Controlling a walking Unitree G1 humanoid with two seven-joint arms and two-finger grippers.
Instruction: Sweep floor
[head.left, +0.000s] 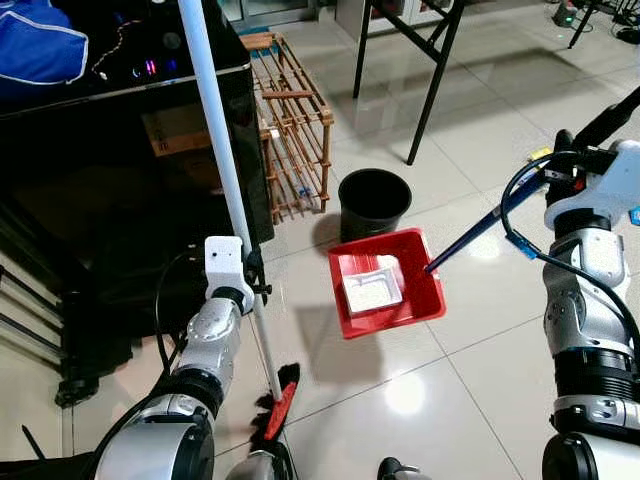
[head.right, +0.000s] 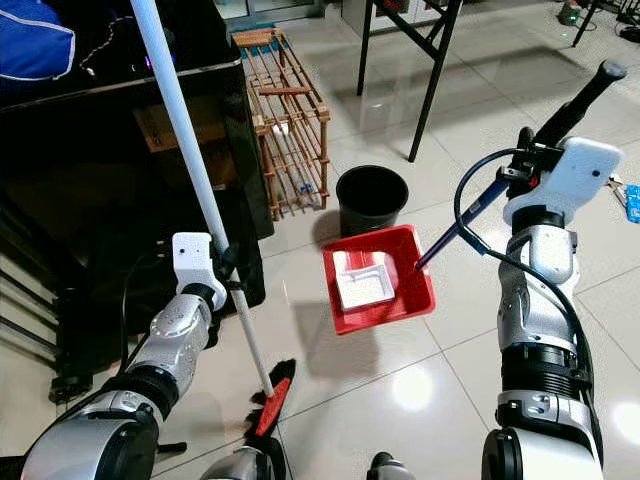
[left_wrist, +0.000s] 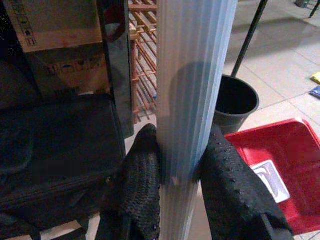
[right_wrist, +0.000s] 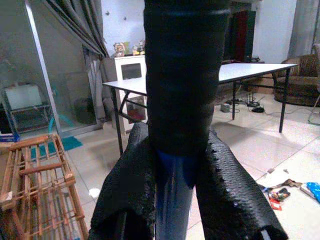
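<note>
While lifted off open tiles, dustpan nears bin.

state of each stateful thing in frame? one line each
left gripper: shut on the broom handle
right gripper: shut on the dustpan handle
red dustpan: lifted, white scrap inside
black bin: upright, open
broom head: down at floor

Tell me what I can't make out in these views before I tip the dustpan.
- Broom head: near the bottom edge of both eye views; bristle contact with the floor unseen.
- White item in the red dustpan: too small to identify.
- Black bin: its inside is dark, contents unreadable.
- Left pincer: the white broom pole hides the floor ahead.
- Right pincer: the dustpan handle blocks the middle of its view.
</note>
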